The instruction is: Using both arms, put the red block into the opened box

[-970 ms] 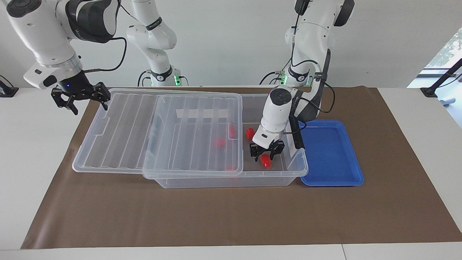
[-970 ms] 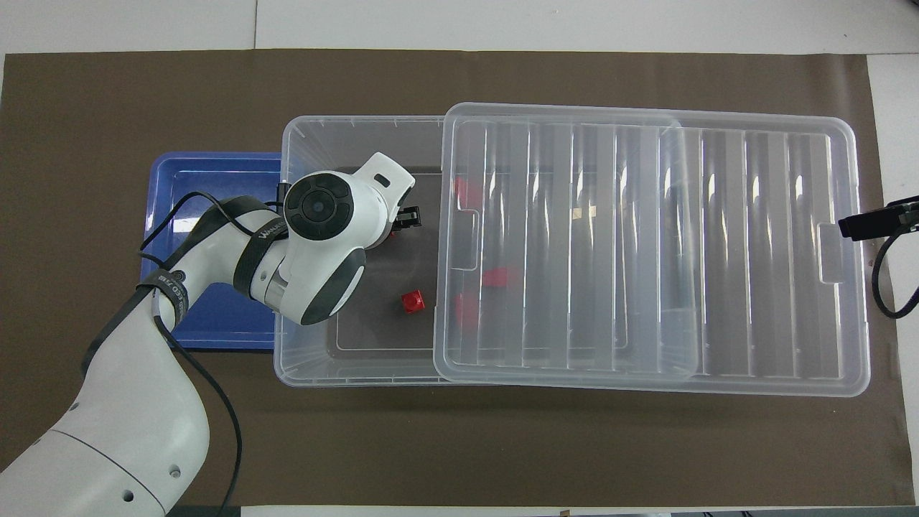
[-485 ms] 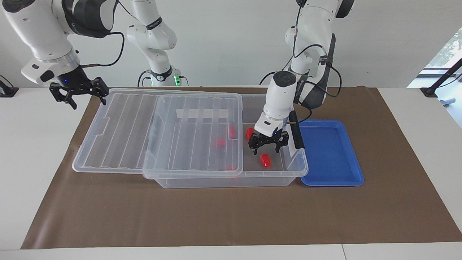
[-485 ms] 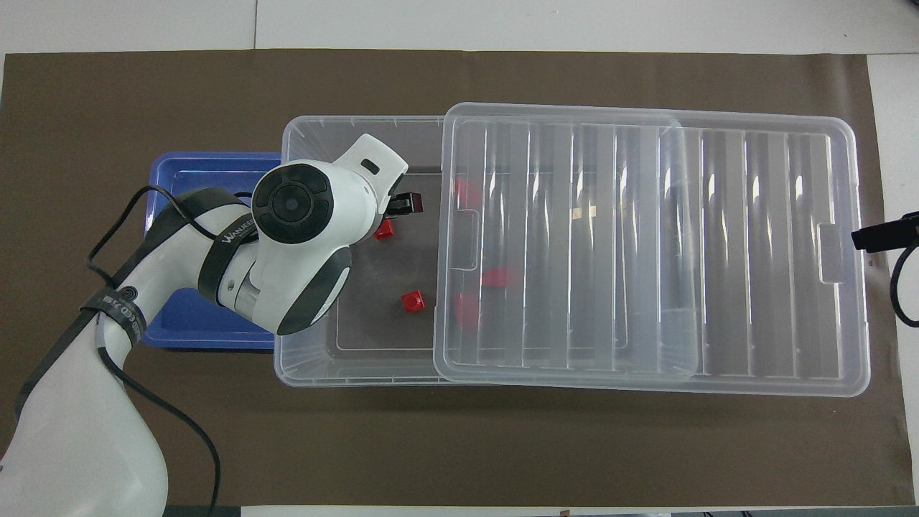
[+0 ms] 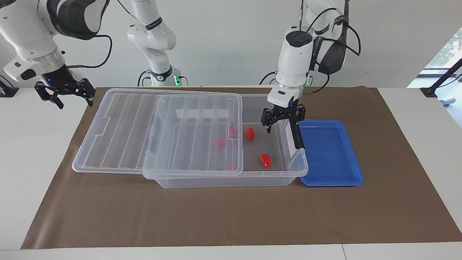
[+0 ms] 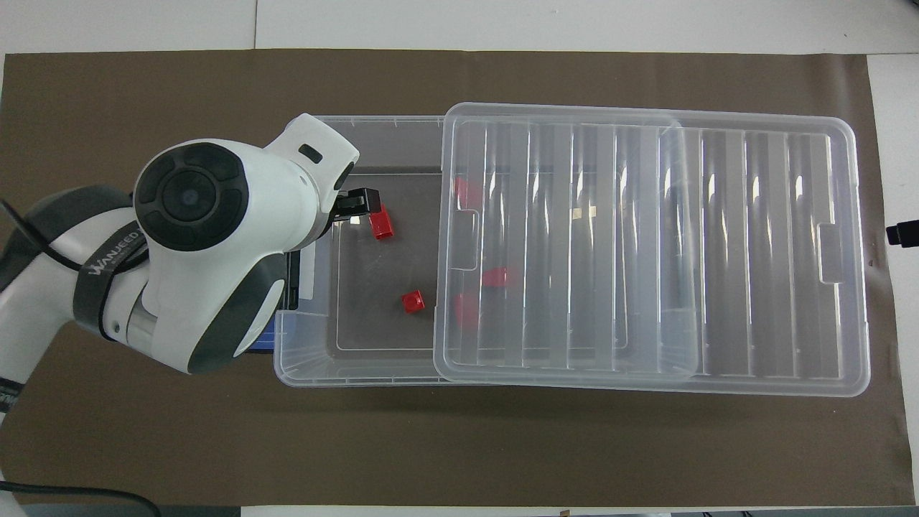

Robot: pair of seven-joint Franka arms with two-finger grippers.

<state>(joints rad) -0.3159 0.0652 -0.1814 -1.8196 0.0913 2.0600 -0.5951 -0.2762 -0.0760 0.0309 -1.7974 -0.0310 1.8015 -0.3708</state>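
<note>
A small bright red plastic block (image 5: pixel 265 160) lies on the floor of the large clear plastic storage box (image 5: pixel 296 169), in its uncovered part toward the left arm's end. A second red block (image 5: pixel 249 133) lies nearer to the robots; others show blurred under the ribbed clear lid (image 5: pixel 158 130), which is slid toward the right arm's end. The left gripper (image 5: pixel 283 121) hangs over the box's open end, fingers spread, holding nothing. A shallow blue tray (image 5: pixel 330 153) sits just beside the box. The right gripper (image 5: pixel 65 94) waits over the white table (image 5: pixel 32 144), open and empty.
</note>
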